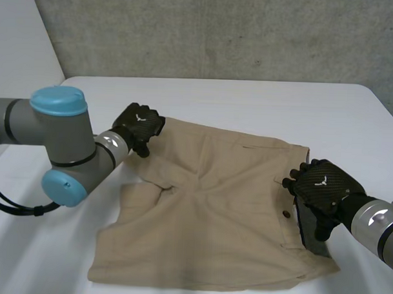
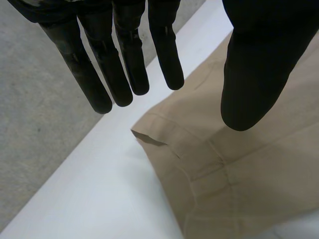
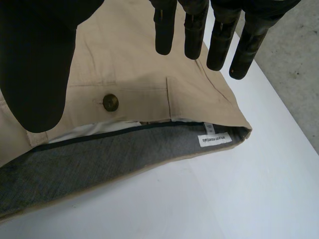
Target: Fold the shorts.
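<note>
White table (image 1: 250, 100) out wide, and the beige shorts (image 1: 214, 205) lie flat across its middle, waistband toward the robot's right, legs toward its left. Left hand (image 1: 139, 127) hangs at the far leg's hem corner, fingers straight, thumb held apart, gripping nothing. Right hand (image 1: 321, 183) is over the waistband, fingers straight, thumb spread, holding nothing. There the waistband gapes: grey lining (image 3: 99, 154) showing, a small white label (image 3: 214, 139) near the corner, a brown button (image 3: 110, 102) just beside the thumb.
</note>
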